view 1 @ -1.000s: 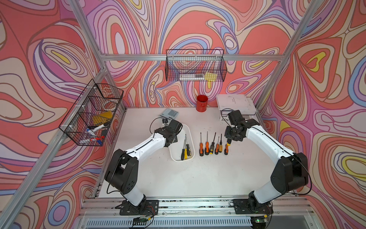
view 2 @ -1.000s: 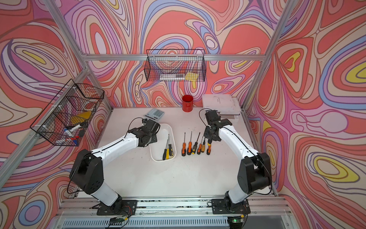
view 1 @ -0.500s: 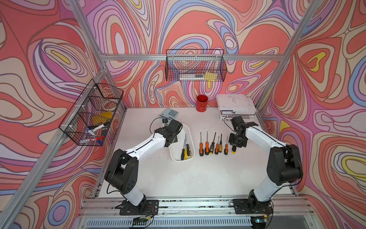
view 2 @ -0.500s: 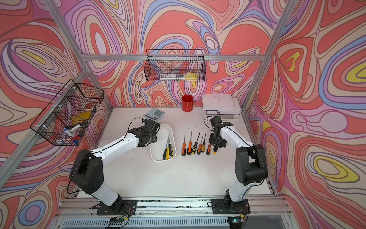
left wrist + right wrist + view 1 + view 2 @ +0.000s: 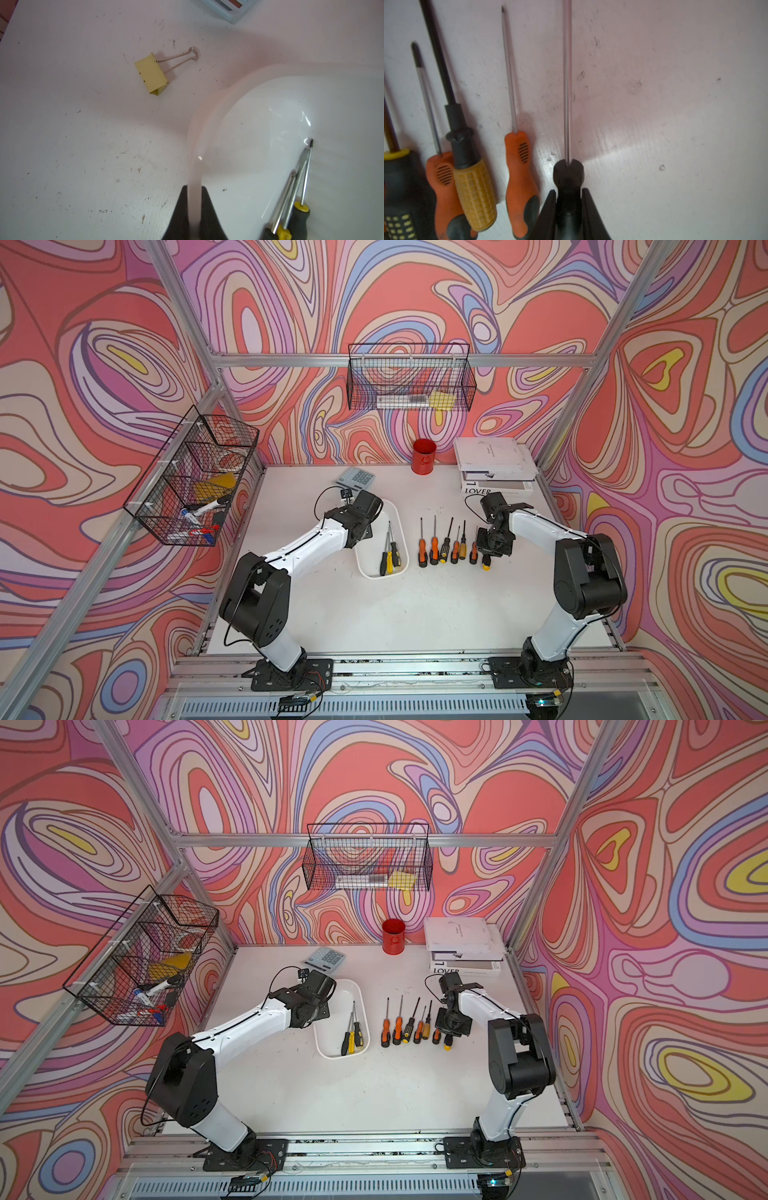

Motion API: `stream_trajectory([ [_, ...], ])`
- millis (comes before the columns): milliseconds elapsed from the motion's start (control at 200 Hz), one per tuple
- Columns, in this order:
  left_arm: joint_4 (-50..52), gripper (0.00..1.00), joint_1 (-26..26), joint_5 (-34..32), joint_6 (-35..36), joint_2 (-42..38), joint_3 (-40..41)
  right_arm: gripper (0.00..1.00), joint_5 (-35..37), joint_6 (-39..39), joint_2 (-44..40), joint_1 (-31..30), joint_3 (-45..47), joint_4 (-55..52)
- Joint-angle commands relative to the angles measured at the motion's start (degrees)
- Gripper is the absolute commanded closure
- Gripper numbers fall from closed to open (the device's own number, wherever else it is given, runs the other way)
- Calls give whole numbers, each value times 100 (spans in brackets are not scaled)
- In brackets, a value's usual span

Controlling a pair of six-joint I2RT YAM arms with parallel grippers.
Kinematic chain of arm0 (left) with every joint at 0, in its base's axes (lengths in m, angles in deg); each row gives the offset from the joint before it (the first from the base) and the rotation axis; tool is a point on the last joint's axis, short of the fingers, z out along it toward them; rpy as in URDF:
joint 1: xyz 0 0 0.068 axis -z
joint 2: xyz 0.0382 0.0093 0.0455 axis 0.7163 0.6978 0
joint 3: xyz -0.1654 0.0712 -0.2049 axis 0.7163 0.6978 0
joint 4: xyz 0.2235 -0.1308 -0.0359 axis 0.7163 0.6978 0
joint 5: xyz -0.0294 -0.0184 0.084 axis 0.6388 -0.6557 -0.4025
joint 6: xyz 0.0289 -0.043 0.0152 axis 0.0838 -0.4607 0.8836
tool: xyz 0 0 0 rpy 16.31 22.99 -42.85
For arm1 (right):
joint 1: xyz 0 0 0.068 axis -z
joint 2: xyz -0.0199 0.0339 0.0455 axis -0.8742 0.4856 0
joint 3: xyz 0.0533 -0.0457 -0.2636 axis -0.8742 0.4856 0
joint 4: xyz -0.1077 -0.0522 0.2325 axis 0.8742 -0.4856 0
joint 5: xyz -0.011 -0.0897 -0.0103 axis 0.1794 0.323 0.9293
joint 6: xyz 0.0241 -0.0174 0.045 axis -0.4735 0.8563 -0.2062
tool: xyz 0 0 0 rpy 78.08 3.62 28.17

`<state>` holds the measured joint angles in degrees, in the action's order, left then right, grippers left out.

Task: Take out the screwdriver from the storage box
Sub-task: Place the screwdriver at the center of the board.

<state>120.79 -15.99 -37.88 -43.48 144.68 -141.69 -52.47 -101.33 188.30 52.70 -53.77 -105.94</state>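
Screwdriver (image 5: 568,172) is out of the storage box (image 5: 368,566), pinched in your right gripper (image 5: 568,192) at the end of the row (image 5: 444,547). Left gripper (image 5: 194,188) clamps the box rim. Next, I'd guess: set it down and let go.

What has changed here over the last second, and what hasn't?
The right gripper, shut on a black-handled screwdriver, drew back toward the robot's side, alongside the end of the row of screwdrivers on the table, its arm folding in. Nothing was let go. The left gripper stayed clamped on the storage box rim, and three screwdrivers still lie inside.
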Motion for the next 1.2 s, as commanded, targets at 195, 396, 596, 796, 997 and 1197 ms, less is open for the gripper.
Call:
stream_trajectory([
  [195,247,100,28,-136,-14,-77,-224,100,-74,97,428,25,-96,336],
  [396,266,100,21,-136,-47,-68,-211,100,-121,76,466,23,-67,338],
  [596,267,100,25,-132,-51,-83,-207,71,-111,12,350,25,-4,284],
  [796,240,100,26,-93,-56,-42,-213,61,21,-13,208,23,-3,184],
  [997,214,100,49,-75,-69,-15,-264,57,52,-15,46,25,-88,83],
  [1197,223,100,56,-75,-78,-6,-264,50,115,-15,-325,23,-229,-82],
])
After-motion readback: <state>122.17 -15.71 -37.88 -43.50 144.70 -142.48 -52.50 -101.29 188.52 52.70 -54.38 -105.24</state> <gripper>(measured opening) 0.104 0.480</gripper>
